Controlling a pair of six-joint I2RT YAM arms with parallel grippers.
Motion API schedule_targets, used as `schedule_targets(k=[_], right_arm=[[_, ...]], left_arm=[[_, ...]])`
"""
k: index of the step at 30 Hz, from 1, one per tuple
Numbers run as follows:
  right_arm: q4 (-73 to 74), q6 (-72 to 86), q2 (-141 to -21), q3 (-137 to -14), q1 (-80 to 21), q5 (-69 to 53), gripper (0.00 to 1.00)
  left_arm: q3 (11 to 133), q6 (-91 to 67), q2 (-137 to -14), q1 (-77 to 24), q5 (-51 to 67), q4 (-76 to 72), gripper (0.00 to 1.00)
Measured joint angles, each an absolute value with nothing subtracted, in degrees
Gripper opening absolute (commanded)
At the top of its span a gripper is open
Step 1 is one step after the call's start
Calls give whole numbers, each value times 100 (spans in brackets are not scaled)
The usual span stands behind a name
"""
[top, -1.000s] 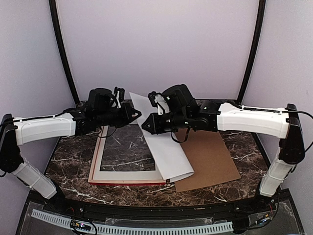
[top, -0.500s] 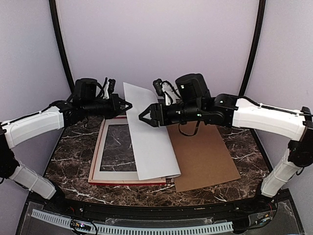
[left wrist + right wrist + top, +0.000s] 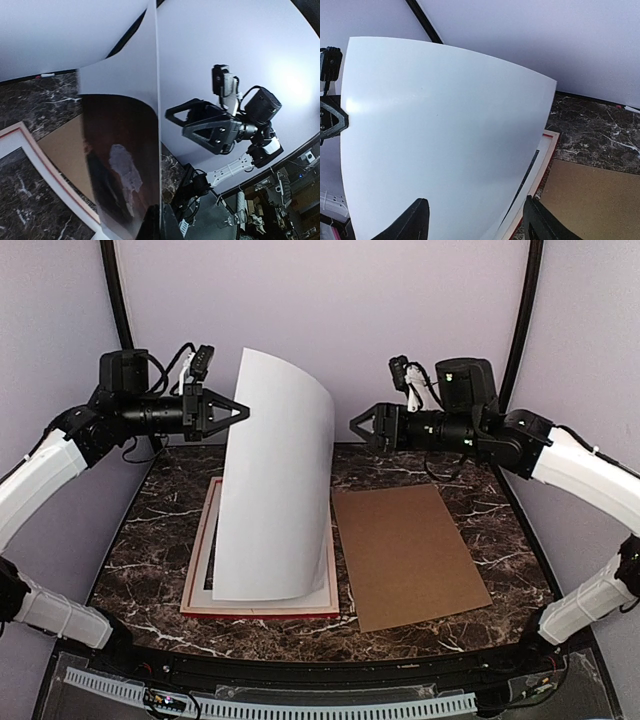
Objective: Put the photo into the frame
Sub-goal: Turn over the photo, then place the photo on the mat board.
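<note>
The photo [image 3: 275, 480] stands almost upright and curved over the frame [image 3: 197, 570], its plain white back to the top camera. My left gripper [image 3: 238, 412] is shut on its upper left edge. In the left wrist view the sepia printed side with the pale figure [image 3: 117, 165] shows, and the sheet's edge runs down between my fingers [image 3: 150, 227]. The frame lies flat with a white mat around its open window and a red rim. My right gripper [image 3: 362, 426] is open and empty, clear of the photo to its right. In the right wrist view the white back [image 3: 440, 125] fills the space ahead of the open fingers [image 3: 415, 222].
The plain brown board [image 3: 405, 550] lies flat on the marble table right of the frame; it also shows in the right wrist view [image 3: 592, 195]. The frame's corner [image 3: 542, 155] shows beneath the photo. A black rail runs along the table's near edge [image 3: 300, 665].
Both arms have risen and moved apart. The photo has gone from lying slanted over the frame to standing upright, held by the left gripper. The right gripper has drawn away to the right.
</note>
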State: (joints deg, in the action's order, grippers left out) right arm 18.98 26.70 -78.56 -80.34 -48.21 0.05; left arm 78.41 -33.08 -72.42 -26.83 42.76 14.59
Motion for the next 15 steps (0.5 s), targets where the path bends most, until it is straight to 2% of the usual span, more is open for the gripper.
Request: schedule_targets(k=[6, 9, 15], right_arm=[[1979, 2545, -7832, -7734, -4729, 163, 65], [2032, 2521, -7913, -7550, -4718, 242, 65], [2045, 2491, -8136, -7343, -4700, 268, 65]], left_arm=[[7432, -2805, -7282, -1474, 4202, 2281, 0], [7205, -2467, -7618, -991, 3734, 2829, 0], [7185, -1916, -8582, -797, 2768, 3385, 0]])
